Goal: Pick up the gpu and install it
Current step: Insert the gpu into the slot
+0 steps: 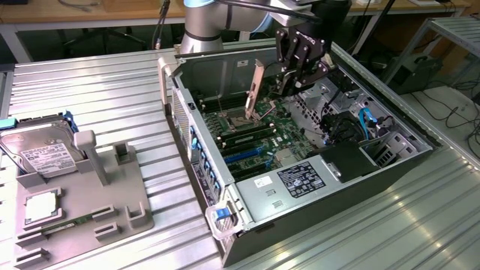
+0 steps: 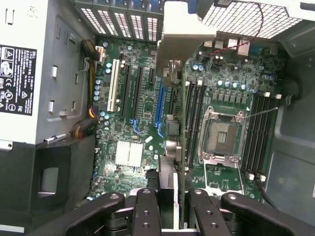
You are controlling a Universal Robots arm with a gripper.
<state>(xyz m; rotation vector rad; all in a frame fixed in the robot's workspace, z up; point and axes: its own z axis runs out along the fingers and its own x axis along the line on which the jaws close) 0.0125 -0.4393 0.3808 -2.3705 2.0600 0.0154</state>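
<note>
The metal table [image 1: 105,84] carries everything here, and biggest on it is the open computer case [image 1: 248,219], lying with its side panel off. Inside sits the green motherboard [image 1: 259,140], with the bare processor socket [image 2: 221,135], rows of memory slots [image 2: 258,132], a blue expansion slot [image 2: 159,105] and a white one [image 2: 116,86], plus a small finned heatsink [image 2: 129,153]. The power supply [image 1: 300,179], with its black label, sits at the near end of the case, blue cables [image 1: 367,121] beyond it. To the exterior view's left, a grey holder tray [image 1: 82,185] keeps the hard drive [image 1: 41,152] standing in its rack, a processor [image 1: 41,205] lying flat, and a slim memory stick [image 1: 64,226] in a groove. Now the action: the gripper [image 1: 289,84] hangs inside the case, fingers pinched on the gpu [image 1: 255,90], which is held on edge above the motherboard, its pale bracket [image 2: 184,34] toward the case's rear wall, hovering over the expansion slots beside the socket.
</note>
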